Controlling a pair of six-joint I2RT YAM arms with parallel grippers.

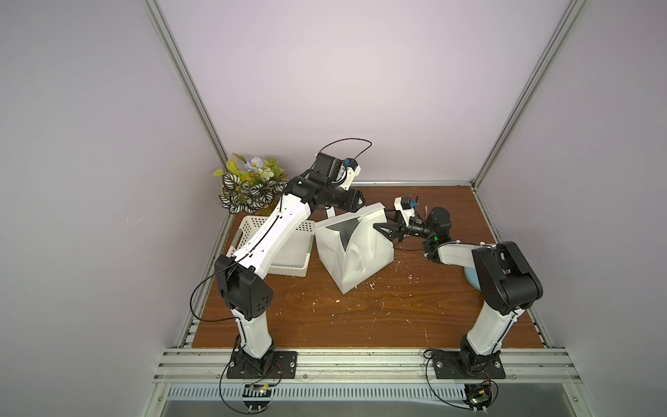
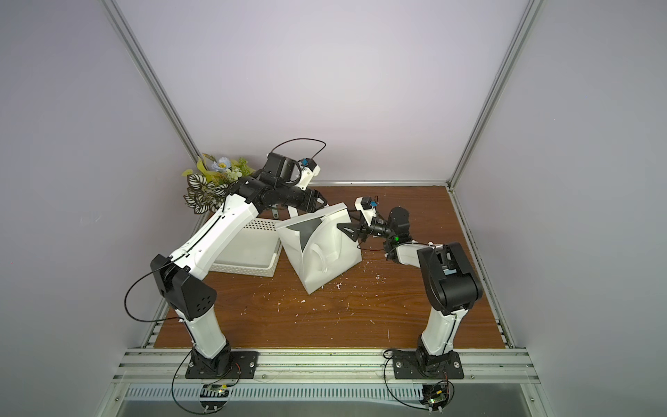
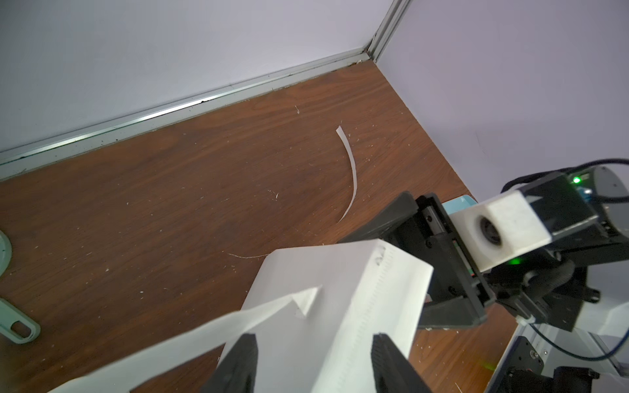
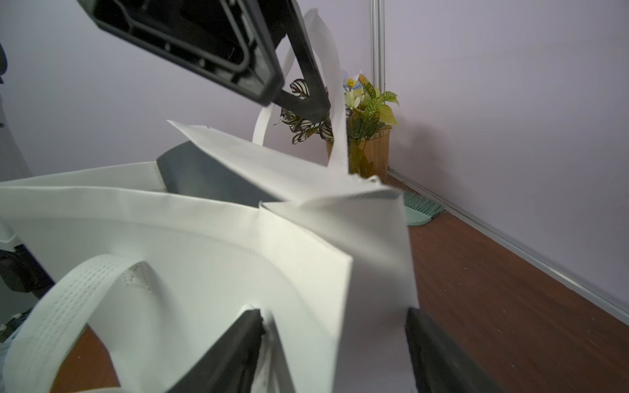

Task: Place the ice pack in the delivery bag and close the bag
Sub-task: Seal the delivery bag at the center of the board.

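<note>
Ice pack: unseen, likely in bag point(image 1: 361, 260). Right end effector point(image 4: 333, 312) wide; left end effector point(image 3: 313, 337) grip unclear. Release step; next, snag-free withdrawal.

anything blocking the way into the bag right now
Yes: the bag has its own flap folded over the top, leaving only a narrow dark gap. The ice pack is not in view.

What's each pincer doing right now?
Left pincer: jaws apart astride the top edge of the delivery bag; grip cannot be told.
Right pincer: open, astride the bag's side.
</note>
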